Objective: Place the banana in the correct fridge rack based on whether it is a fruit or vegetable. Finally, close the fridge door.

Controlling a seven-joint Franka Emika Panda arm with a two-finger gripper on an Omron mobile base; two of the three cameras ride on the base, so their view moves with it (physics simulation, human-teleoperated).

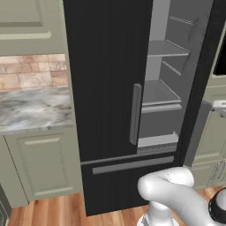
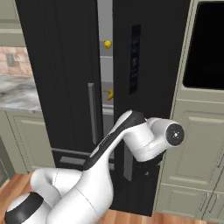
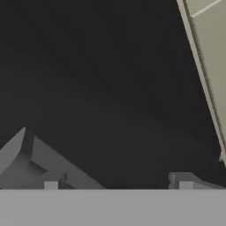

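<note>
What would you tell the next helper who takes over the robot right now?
Tool: open, holding nothing, close up against the dark fridge door.
Banana: already lying inside the fridge on a rack, seen through the door gap in the right base view. A small round yellow fruit sits on a higher shelf.
Done: banana put away.
Left: the right fridge door is open; push it shut.
</note>
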